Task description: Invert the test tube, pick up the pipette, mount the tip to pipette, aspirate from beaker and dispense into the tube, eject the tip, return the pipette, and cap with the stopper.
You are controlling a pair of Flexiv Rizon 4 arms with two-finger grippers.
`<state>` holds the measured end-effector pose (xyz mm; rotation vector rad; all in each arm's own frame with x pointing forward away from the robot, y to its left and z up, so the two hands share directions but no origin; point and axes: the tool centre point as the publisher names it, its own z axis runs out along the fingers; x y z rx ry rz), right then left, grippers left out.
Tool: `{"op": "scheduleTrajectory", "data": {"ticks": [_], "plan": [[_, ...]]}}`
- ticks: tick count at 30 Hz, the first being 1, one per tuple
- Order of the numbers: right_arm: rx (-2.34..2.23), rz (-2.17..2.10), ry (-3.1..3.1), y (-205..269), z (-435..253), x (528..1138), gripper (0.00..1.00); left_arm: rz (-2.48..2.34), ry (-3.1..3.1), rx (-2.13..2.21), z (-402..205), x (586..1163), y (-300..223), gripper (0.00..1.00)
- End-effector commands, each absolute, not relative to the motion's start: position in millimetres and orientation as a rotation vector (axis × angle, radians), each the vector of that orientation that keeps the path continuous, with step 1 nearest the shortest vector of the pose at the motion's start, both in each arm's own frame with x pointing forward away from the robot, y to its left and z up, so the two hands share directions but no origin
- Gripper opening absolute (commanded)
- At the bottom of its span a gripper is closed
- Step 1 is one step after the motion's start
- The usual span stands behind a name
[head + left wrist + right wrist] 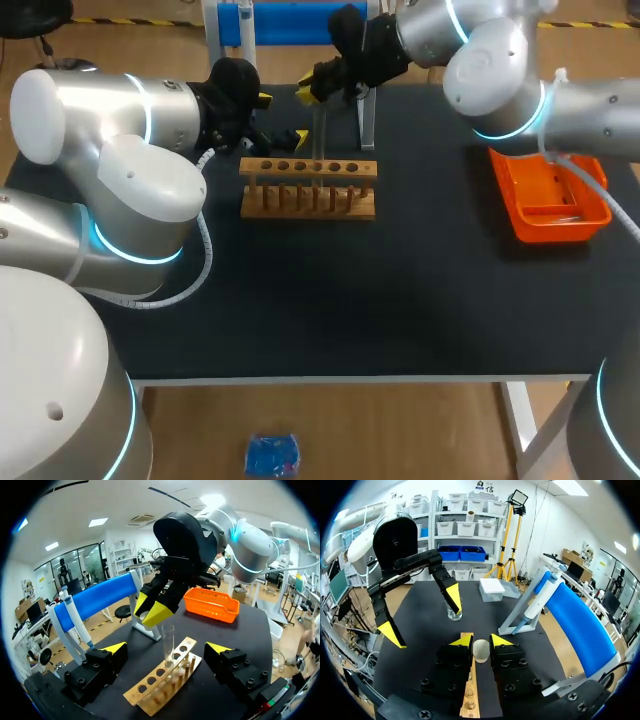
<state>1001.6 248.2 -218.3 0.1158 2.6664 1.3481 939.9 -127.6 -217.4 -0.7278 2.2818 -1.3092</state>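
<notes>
A clear test tube (318,140) stands upright over the wooden rack (308,190), its lower end at one of the holes. My right gripper (315,92) is shut on the stopper, which shows as a pale round end (481,651) between the fingers. My left gripper (282,117) hangs open just behind the rack's left end, apart from the tube (168,645), with nothing between its fingers. The glass beaker (453,612) stands beyond the rack. The blue and white pipette (560,610) leans on its stand at the table's far edge.
An orange tray (552,200) sits at the right of the table. A clear lidded box (491,589) stands past the beaker. The metal stand (366,118) is right behind the rack.
</notes>
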Motion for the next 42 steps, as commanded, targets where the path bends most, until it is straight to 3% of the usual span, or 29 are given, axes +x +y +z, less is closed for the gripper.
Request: {"op": "scheduleTrajectory", "data": {"ticks": [1,42], "plan": [[0.119,1.349,2.662,241,-212,997,0.0,-1.306,2.289,-0.729,-216,940,-127,1.0],[0.137,1.348,2.693,230,-220,986,0.0,-1.306,2.289,-0.729,-216,940,-127,1.0]]}}
